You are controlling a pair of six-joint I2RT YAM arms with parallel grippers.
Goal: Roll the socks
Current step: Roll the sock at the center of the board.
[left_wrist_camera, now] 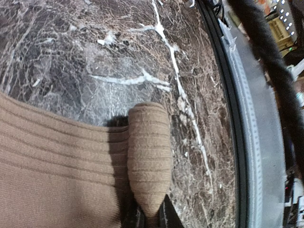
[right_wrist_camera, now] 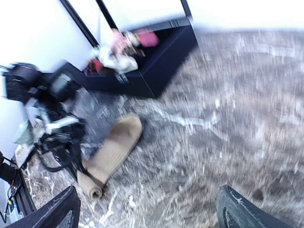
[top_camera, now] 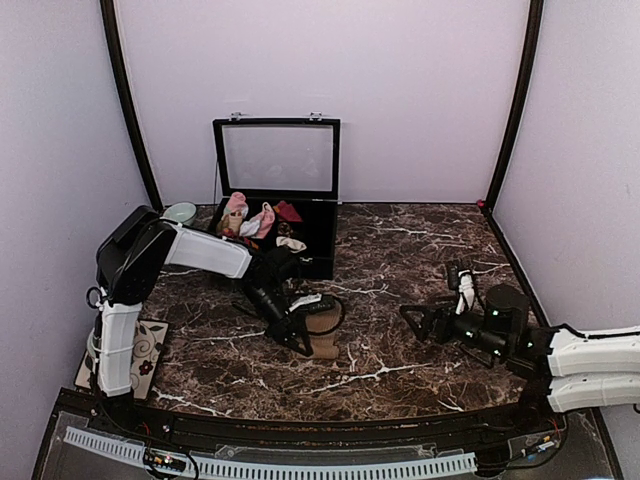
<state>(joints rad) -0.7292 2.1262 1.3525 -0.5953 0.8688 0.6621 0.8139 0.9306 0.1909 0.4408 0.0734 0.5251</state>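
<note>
Found the tan-brown sock (top_camera: 323, 338) lying on the dark marble table (top_camera: 420, 250), left of the middle and towards the near edge. Saw it ribbed, one end wound into a tight roll (left_wrist_camera: 149, 156), the rest stretched flat away from that roll. Noted the roll tapering to a narrow tip at the bottom of the left wrist view, running straight in between the dark fingers of the left gripper (left_wrist_camera: 151, 219). Judged those fingers drawn together and probably pinching that tip, though with only their ends showing at the picture's edge. From above, made out the same gripper low over the table, touching the sock's left side.

Placed the right gripper (top_camera: 410, 318) well apart from the sock, off to the right over bare marble, fingers spread wide with nothing between them. Caught the sock only as a blurred tan strip in the right wrist view, far ahead of those fingers.

Further back, spotted a black box (top_camera: 318, 262) with its glass lid (top_camera: 278, 157) raised, holding pink-and-white sock bundles (top_camera: 245, 215) and a dark red bundle (top_camera: 288, 211). Spotted a pale green bowl (top_camera: 180, 212) just left of the box, and a flower-patterned mat (top_camera: 150, 352) by the left arm's base.
</note>
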